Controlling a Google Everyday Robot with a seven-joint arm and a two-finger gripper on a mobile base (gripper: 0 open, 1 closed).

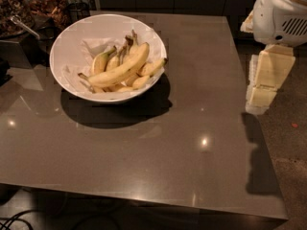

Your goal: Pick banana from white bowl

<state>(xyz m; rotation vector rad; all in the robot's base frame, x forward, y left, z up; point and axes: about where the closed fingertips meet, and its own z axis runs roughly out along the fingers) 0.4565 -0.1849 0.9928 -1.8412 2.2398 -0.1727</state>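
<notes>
The white bowl point(72, 47) stands at the table's far left, lined with white paper. The banana point(122, 67), long, yellow and gently curved, lies on top of several shorter bananas point(103, 61) in the bowl. My gripper point(258, 104) hangs at the right, just past the table's right edge, its cream fingers pointing down from the white arm point(280, 13). It is far to the right of the bowl and holds nothing that I can see.
The grey-brown table point(192, 128) has its front edge near me and its right edge under the gripper. Dark containers with utensils point(29, 13) stand behind the bowl at the far left. Speckled floor point(292, 152) lies to the right.
</notes>
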